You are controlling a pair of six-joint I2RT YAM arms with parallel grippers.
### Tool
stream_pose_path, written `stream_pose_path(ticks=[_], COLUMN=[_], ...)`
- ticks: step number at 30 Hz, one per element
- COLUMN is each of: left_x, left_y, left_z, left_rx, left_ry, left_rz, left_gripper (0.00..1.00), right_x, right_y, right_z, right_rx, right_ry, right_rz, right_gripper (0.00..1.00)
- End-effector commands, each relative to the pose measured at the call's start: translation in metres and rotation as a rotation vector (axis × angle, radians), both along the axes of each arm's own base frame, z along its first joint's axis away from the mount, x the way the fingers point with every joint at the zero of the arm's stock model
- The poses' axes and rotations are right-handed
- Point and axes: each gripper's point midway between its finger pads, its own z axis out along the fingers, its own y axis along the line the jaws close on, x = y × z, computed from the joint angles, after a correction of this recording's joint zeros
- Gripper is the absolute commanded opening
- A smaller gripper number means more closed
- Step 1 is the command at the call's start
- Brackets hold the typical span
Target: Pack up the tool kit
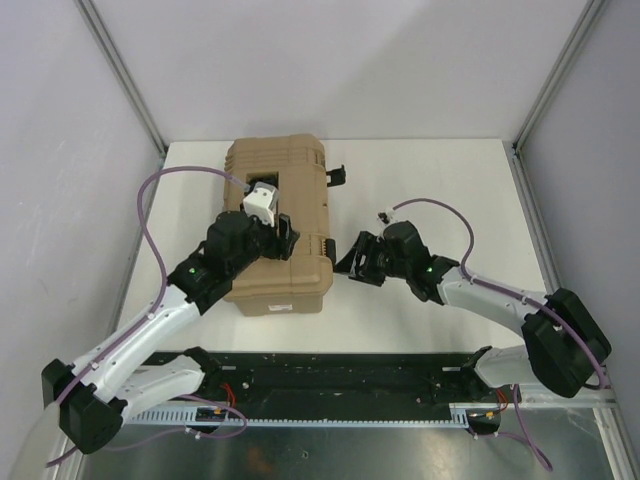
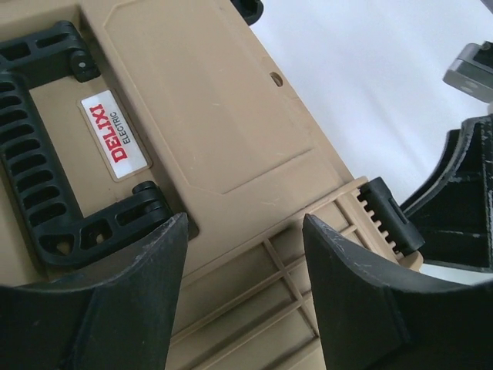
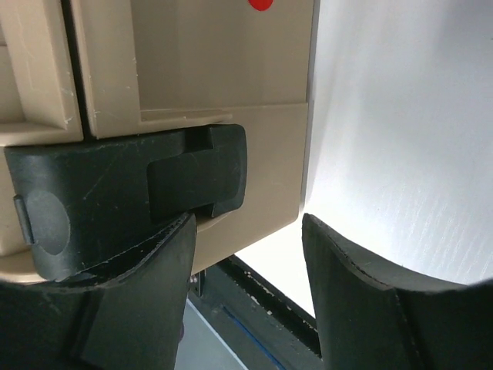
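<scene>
A tan plastic tool case (image 1: 280, 225) lies shut on the white table, its lid with a black handle (image 2: 38, 154) and a DELIXI label (image 2: 114, 135). My left gripper (image 1: 283, 240) hovers open over the lid (image 2: 245, 231), near the case's right side. My right gripper (image 1: 352, 262) is open beside the case's near black latch (image 3: 131, 193), one finger (image 3: 146, 293) touching the latch, which lies folded against the case wall. The same latch shows in the left wrist view (image 2: 391, 217). A second black latch (image 1: 336, 176) sticks out from the case's far right side.
The black rail (image 1: 330, 375) of the arm bases runs along the table's near edge. Grey walls and metal posts stand around the table. White table surface (image 1: 440, 180) lies to the right of the case.
</scene>
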Motion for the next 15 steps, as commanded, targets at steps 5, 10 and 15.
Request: stream_pose_path(ticks=[5, 10, 15], left_x=[-0.055, -0.065, -0.072], left_y=[0.024, 0.024, 0.024], left_z=[-0.105, -0.127, -0.149], left_rx=[0.214, 0.253, 0.288], left_ry=[0.277, 0.33, 0.416], left_rz=[-0.006, 0.003, 0.021], left_gripper=[0.63, 0.6, 0.56], right_x=[0.013, 0.016, 0.017], right_y=[-0.015, -0.022, -0.011], right_z=[0.048, 0.056, 0.059], right_rx=[0.015, 0.008, 0.046], right_ry=[-0.16, -0.197, -0.203], right_rz=[-0.141, -0.176, -0.134], right_gripper=[0.63, 0.63, 0.63])
